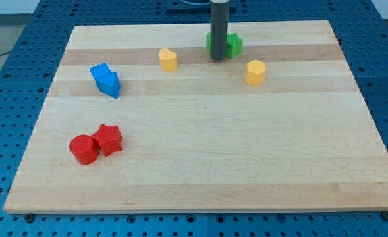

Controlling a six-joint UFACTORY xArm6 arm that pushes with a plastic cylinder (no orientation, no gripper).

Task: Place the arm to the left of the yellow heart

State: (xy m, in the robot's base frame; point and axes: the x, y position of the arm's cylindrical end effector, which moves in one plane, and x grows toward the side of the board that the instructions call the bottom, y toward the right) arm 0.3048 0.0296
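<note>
Nearest the camera, low on the view's left, a red cylinder (83,149) and a red star (108,139) sit touching each other on the wooden board (200,171). Further up on the left, 2 blue blocks (106,79) of angular shape sit touching each other, well apart from the 2 red ones.

Moving right, the yellow heart (168,59) rests near the view's top, a little left of centre. My rod comes straight down from the top edge, upright, and my tip (217,59) meets the board to the right of the heart, near it with a bare gap between. I carry no jaws, so there is nothing to open or close, and I hold nothing. Just behind the rod lie 2 green blocks (232,44); the rod hides part of them and I cannot tell whether I touch them. Right again, a yellow hexagon-like block (255,72) sits near, slightly lower.

Bare wood lies between the blue blocks and the heart; the whole lower centre and right of the board are open, with all 4 edges in view.
</note>
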